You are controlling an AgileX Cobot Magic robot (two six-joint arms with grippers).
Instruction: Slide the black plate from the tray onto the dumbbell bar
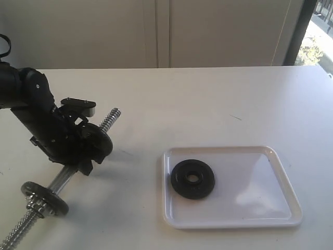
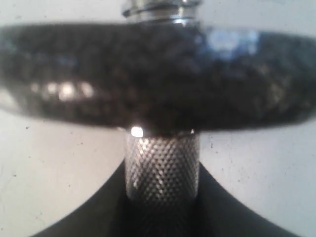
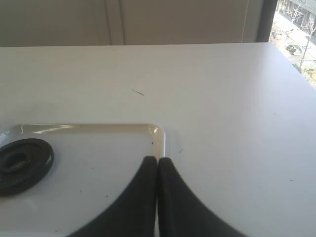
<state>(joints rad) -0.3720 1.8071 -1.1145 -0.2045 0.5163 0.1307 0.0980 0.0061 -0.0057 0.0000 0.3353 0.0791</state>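
Seen from outside, the left gripper (image 1: 78, 156) is clamped on the bar (image 1: 111, 120) near the left edge of the table (image 1: 208, 99), probably steadying it with its threaded end free, while the black plate (image 1: 192, 178) lies flat in the tray (image 1: 229, 223), by the rim nearest the bar. The left wrist camera shows fingers (image 2: 111, 222) pinching the knurled grip, a mounted disc (image 2: 158, 79) just beyond. The right wrist camera shows the right gripper (image 3: 158, 165) closed, empty, over a tray corner, the plate unobstructed.

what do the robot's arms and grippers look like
The left arm is matte black, built of blocky segments with small pale screw heads; a black cable loops above it. The left gripper and right gripper have smooth black fingers that curve and taper to narrow tips. No markings are legible.
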